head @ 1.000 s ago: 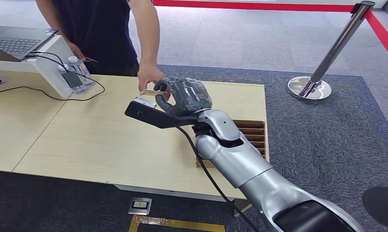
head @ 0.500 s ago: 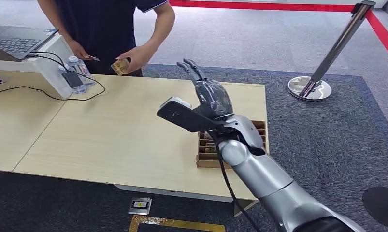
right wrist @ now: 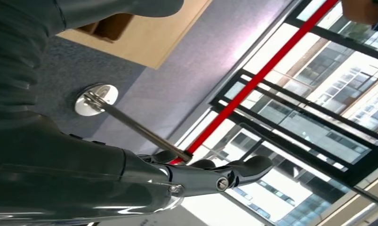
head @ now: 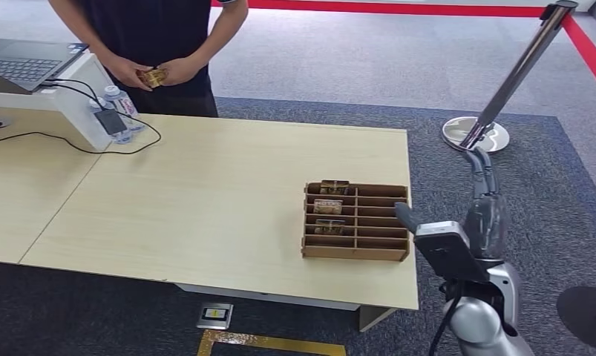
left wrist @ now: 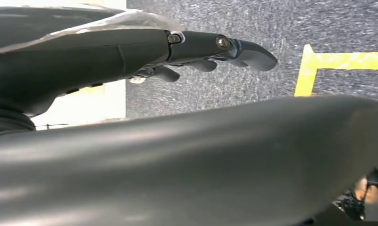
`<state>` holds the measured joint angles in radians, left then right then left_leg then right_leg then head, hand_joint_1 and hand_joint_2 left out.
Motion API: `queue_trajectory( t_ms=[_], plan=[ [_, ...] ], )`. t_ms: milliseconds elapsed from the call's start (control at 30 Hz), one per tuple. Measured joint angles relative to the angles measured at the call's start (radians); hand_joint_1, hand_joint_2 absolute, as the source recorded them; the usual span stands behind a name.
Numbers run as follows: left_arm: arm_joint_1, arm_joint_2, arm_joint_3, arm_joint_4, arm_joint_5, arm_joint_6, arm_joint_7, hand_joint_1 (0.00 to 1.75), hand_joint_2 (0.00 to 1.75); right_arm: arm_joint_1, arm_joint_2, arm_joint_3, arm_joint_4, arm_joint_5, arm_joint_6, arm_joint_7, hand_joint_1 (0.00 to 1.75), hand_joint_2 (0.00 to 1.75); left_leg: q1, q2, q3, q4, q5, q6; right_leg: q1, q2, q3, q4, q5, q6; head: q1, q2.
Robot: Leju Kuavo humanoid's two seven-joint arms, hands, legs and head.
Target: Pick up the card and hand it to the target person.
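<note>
Since half a second ago, our right arm has pulled back from over the table to beyond its right edge, and the person has drawn the card in toward their body. Our right hand (head: 485, 211) now stands upright just off the table's right edge, fingers extended and apart, holding nothing. In the right wrist view the same hand (right wrist: 196, 176) shows straight fingers (right wrist: 253, 165) with nothing between them. Our left hand (left wrist: 187, 52) appears in the left wrist view above grey carpet beside a yellow floor line (left wrist: 314, 66), fingers stretched out and empty.

On the table (head: 168, 208), near its right edge and front right corner, sits a brown cardboard tray (head: 356, 221) divided into slots. A few small cards (head: 328, 207) lie in its left column of slots.

Farther away, behind the table's far edge, a person (head: 157, 30) in dark clothing holds the card (head: 154, 76) in both hands in front of their body. At the far left, a laptop (head: 27, 63) rests on a white stand, with small bottles (head: 120, 107) and black cables just beside it. Beyond the table's far right corner, a metal barrier post (head: 502, 89) rises from a round base on the carpet.
</note>
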<state>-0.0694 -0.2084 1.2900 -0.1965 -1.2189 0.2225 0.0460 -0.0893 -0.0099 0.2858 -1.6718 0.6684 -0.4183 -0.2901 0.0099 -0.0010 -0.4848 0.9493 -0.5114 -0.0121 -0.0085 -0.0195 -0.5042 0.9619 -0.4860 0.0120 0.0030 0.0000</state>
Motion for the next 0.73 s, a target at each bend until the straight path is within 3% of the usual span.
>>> queue_trajectory(
  t_ms=[167, 300, 433, 533, 633, 733],
  plan=[
    [0.000, -0.005, 0.011, 0.000, 0.008, -0.002, -0.004, 0.00, 0.00, 0.163, 0.031, -0.191, -0.069, -0.109, 0.032, 0.014, 0.00, 1.75, 0.000, 0.000, 0.000, 0.000, 0.000, 0.000, 0.000, 0.000, 0.000, 0.000, 0.000, 0.000, 0.000, 0.000],
    [0.001, -0.005, 0.016, 0.000, -0.003, -0.029, -0.003, 0.00, 0.00, 0.209, 0.074, -0.389, 0.002, -0.213, 0.132, 0.021, 0.00, 1.75, 0.000, 0.001, 0.001, 0.000, 0.000, 0.000, 0.000, 0.000, 0.001, 0.000, 0.000, 0.000, 0.000, 0.000],
    [0.000, -0.005, 0.016, 0.000, -0.022, -0.031, -0.001, 0.00, 0.00, 0.160, 0.083, -0.627, 0.288, -0.327, 0.231, -0.040, 0.00, 1.75, -0.001, 0.000, 0.001, 0.000, 0.001, 0.001, 0.000, 0.000, 0.002, -0.001, 0.001, 0.001, 0.000, 0.000],
    [-0.002, -0.005, 0.015, 0.000, -0.029, -0.012, -0.003, 0.00, 0.00, 0.096, 0.056, -0.795, 0.605, -0.363, 0.256, -0.060, 0.00, 1.75, -0.001, 0.000, 0.001, 0.000, 0.001, 0.001, 0.000, 0.000, 0.002, -0.001, 0.001, 0.002, 0.000, 0.000],
    [-0.004, -0.004, 0.014, 0.000, -0.034, -0.010, -0.007, 0.00, 0.00, 0.052, 0.029, -0.911, 0.882, -0.380, 0.252, -0.021, 0.00, 1.75, -0.001, 0.000, 0.001, 0.000, 0.000, 0.001, -0.001, 0.000, 0.002, -0.001, 0.001, 0.002, 0.000, 0.000],
    [-0.006, -0.003, 0.013, 0.000, -0.038, -0.027, -0.007, 0.00, 0.00, 0.034, 0.022, -0.972, 1.048, -0.379, 0.229, 0.060, 0.00, 1.75, 0.000, 0.000, 0.001, 0.000, 0.000, 0.001, -0.001, 0.000, 0.001, -0.001, 0.001, 0.001, 0.000, 0.000]
  ],
)
